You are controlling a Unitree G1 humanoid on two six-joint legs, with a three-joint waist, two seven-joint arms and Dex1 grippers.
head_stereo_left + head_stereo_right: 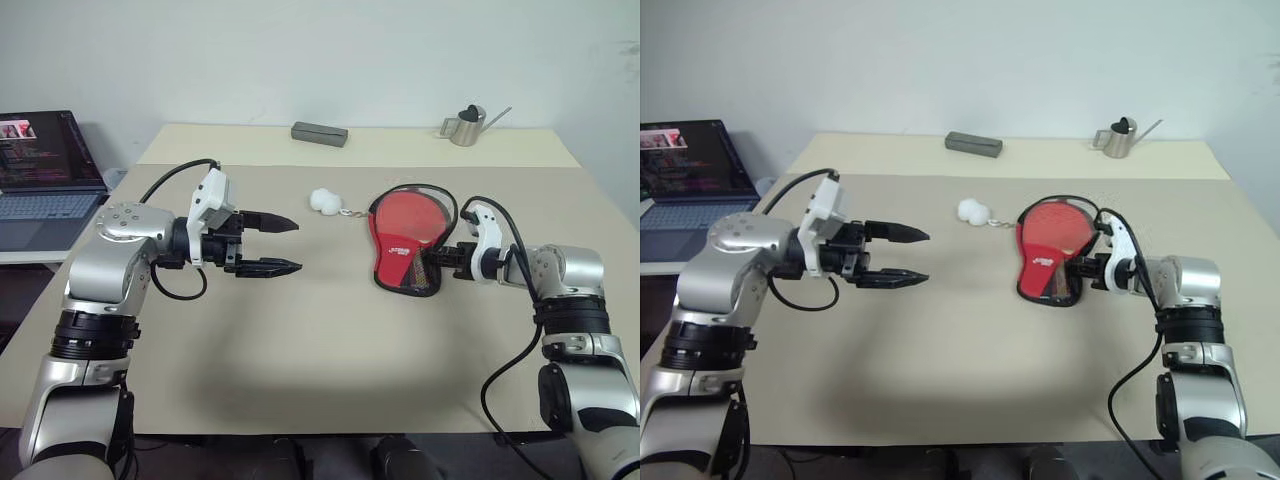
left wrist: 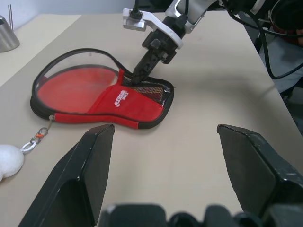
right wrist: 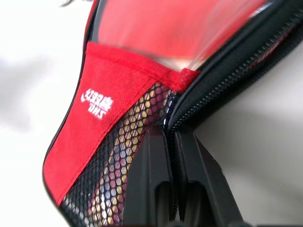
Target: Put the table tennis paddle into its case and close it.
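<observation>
The left end effector (image 1: 290,246) is nearest the camera; it hangs above the bare middle of the bench (image 1: 300,350) with its two black fingers spread wide and nothing between them. Nothing stands between it and the case (image 1: 405,245), which lies flat well apart from it. The right end effector (image 2: 140,74) is closed, its fingers pinching the zipper edge of the case at the narrow mesh end. The red face of the table tennis paddle (image 2: 75,87) shows inside the open round part of the case. One white pompom (image 1: 325,201) lies on the bench just beside the case, joined to it by a small chain. At the far edge of the bench there is one grey box (image 1: 319,133) and one small metal watering can (image 1: 466,126). One open laptop (image 1: 45,165) stands on a separate surface beside the bench. In all: two end effectors, one case, one paddle.
</observation>
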